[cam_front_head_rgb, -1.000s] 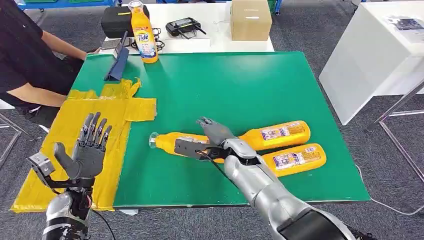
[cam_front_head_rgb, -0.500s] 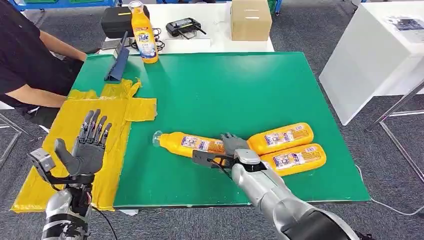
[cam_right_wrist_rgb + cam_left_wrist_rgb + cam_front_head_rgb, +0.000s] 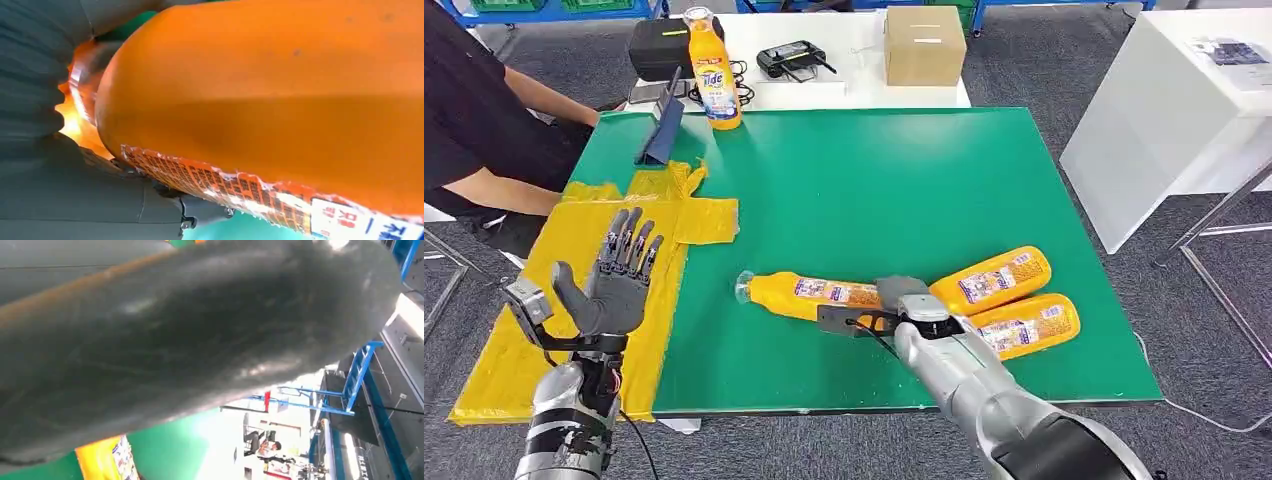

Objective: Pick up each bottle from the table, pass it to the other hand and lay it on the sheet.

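In the lower middle of the head view the right hand point(image 3: 894, 303) lies over the base end of an orange bottle point(image 3: 809, 293) on its side on the green table point(image 3: 874, 170); the right wrist view, close up on orange plastic and a label of small Chinese print, shows the grey hand wrapped against the bottle, so it is grasping it. The bottle's clear cap points toward the left of the frame.

Just right of that hand, two more orange bottles lie on their sides, the upper one point(image 3: 992, 279) touching the lower one point(image 3: 1024, 325), each with a white and blue label whose writing is too small to read.

At lower left the left hand point(image 3: 616, 285) is raised palm forward with fingers spread, grasping nothing, above the yellow sheet point(image 3: 544, 300) that covers the table's left edge.

At the upper left, a fourth orange bottle point(image 3: 710, 72) stands upright at the table's far edge, its label reading "Tide". Beside it are a blue-grey folded stand point(image 3: 662, 130), a black case point(image 3: 656, 45), a black controller point(image 3: 790, 56) and a cardboard box point(image 3: 924, 44) on a white table point(image 3: 844, 85). A person in black point(image 3: 474, 110) sits at the far left.
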